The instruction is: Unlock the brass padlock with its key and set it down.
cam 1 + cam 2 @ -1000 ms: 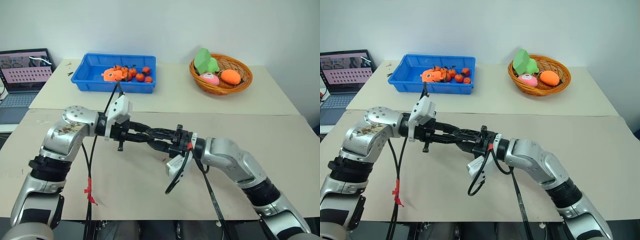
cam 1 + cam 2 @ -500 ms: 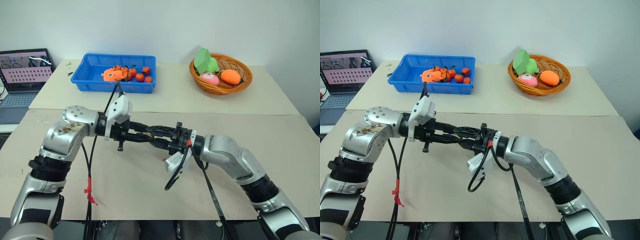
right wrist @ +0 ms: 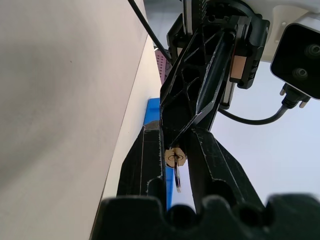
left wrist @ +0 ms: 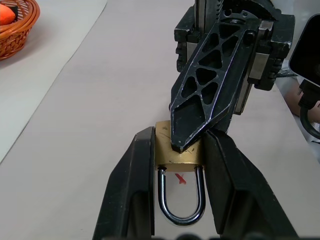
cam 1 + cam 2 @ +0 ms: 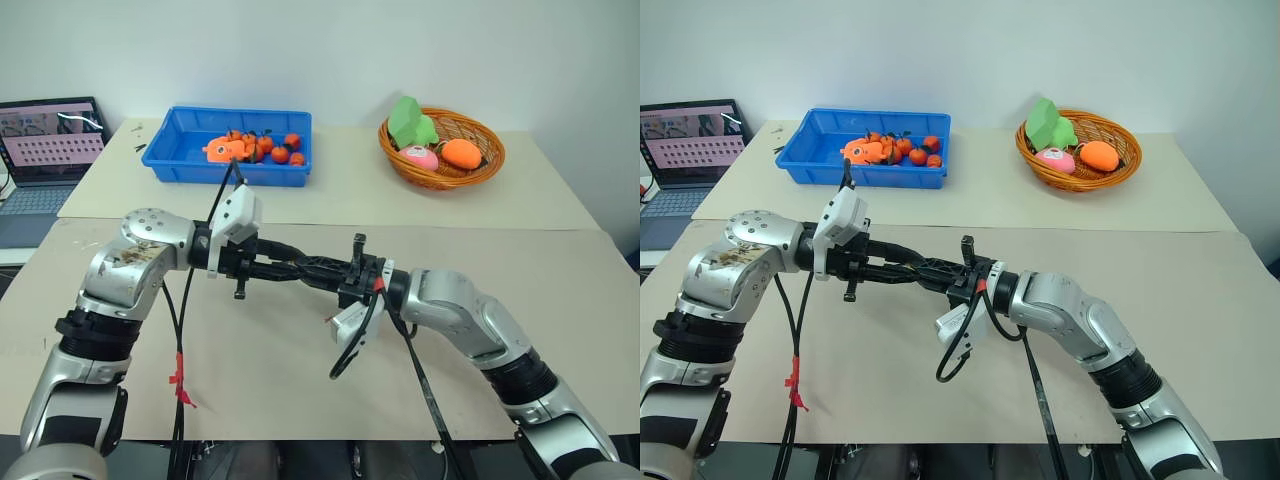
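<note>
1. In the head views the brass padlock is too small to make out where the two end effectors meet above the tabletop [image 5: 300, 350]; the left wrist view shows the brass padlock [image 4: 178, 156], its body partly covered by a black finger of the other arm, its shackle hanging closed between the left fingers [image 4: 135, 190].
2. The left end effector [image 4: 178, 165] is clamped on the padlock's brass sides.
3. In the right wrist view the right end effector [image 3: 176, 165] pinches the padlock's body: only its brass-coloured keyhole end and the key's head, edge-on, show, the blade is hidden.
4. The key sits in the padlock.
5. Behind the arms stand a blue bin [image 5: 190, 140] of orange fruit, a wicker basket [image 5: 485, 150] of toys and a laptop [image 5: 40, 135] at the left edge; none blocks the arms.
6. Compared with a second ago, the right fingers have narrowed onto the padlock's body; both hands stay in place.
</note>
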